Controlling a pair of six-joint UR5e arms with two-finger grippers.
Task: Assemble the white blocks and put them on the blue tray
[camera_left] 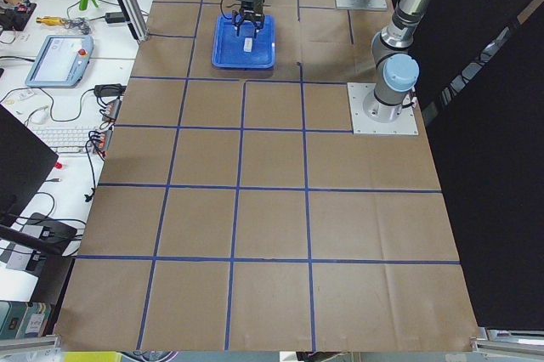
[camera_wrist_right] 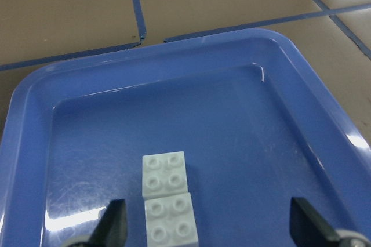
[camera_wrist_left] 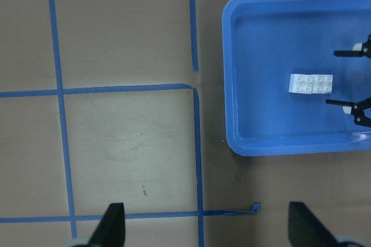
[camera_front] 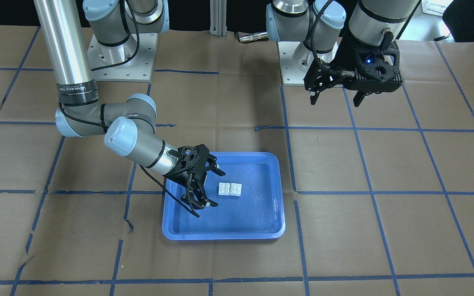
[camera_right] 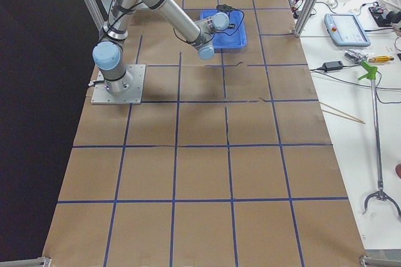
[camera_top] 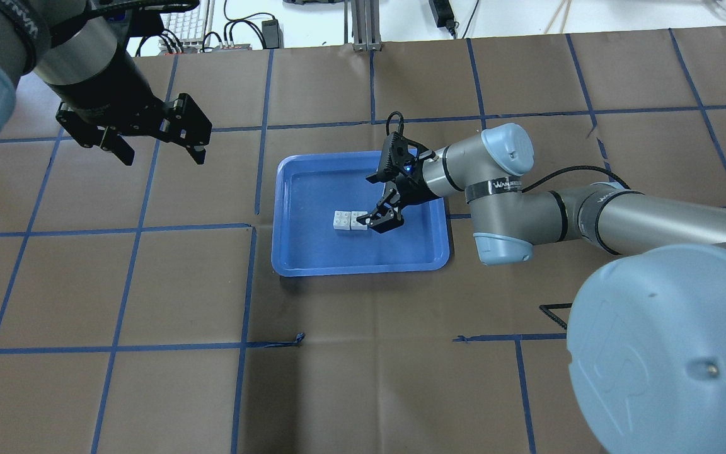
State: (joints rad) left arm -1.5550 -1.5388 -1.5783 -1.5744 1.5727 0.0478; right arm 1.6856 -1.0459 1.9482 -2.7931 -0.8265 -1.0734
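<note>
Two white blocks (camera_front: 229, 189) lie side by side, touching, studs up, on the floor of the blue tray (camera_front: 253, 218). They also show in the overhead view (camera_top: 350, 221), the left wrist view (camera_wrist_left: 312, 83) and the right wrist view (camera_wrist_right: 167, 198). My right gripper (camera_front: 217, 187) is open and empty, low over the tray, its jaws standing just short of the blocks on their one end. My left gripper (camera_front: 335, 102) is open and empty, held high above the table, well away from the tray.
The table is covered in brown paper with a grid of blue tape lines (camera_top: 256, 227). The two arm bases (camera_front: 121, 61) stand at the robot's edge. The tray's raised rim (camera_wrist_right: 174, 55) surrounds the blocks.
</note>
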